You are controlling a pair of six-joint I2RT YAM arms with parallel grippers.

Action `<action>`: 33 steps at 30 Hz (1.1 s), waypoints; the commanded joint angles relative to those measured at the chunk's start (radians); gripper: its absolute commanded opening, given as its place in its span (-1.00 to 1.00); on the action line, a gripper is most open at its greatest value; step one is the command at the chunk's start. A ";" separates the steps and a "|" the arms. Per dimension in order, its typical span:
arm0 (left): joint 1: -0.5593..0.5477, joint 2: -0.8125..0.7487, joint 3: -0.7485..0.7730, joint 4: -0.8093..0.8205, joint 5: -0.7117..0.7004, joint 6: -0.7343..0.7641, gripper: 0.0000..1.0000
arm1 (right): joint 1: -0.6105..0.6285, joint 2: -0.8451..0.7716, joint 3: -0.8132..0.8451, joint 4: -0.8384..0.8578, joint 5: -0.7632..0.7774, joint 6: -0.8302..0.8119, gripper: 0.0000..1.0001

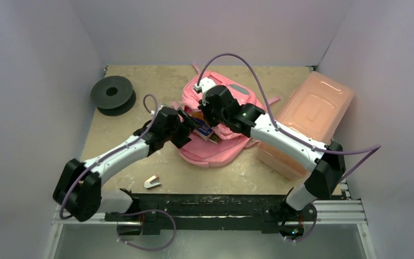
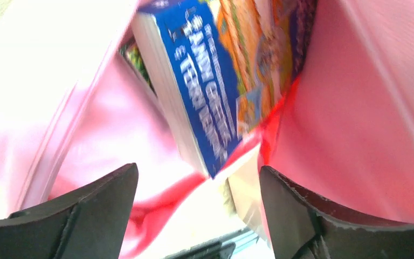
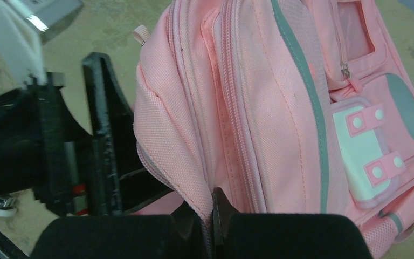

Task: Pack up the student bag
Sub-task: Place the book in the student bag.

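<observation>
The pink student bag lies mid-table with its main opening facing my left arm. A book with a blue spine sticks partway out of that opening, pink fabric on both sides of it. My left gripper is open just short of the book's near corner, with nothing between its fingers. My right gripper is shut on the zipped edge of the bag's opening flap and holds it up. In the top view the left gripper and right gripper meet at the bag's mouth.
A rigid salmon-pink box with a lid stands against the bag's right side. A black spool sits at the back left. A small white object lies near the front edge. Walls close in three sides.
</observation>
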 commanded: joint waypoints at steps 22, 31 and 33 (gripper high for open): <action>0.053 -0.879 -0.159 -1.200 -0.236 0.128 0.85 | 0.005 -0.021 -0.165 0.225 -0.112 -0.028 -1.00; 0.051 -0.803 -0.112 -0.959 -0.200 0.256 0.86 | 0.026 -0.026 -0.235 0.257 -0.210 0.004 -0.90; 0.052 -0.814 -0.117 -0.873 -0.147 0.287 0.86 | 0.046 -0.025 -0.279 0.281 -0.276 0.026 -0.79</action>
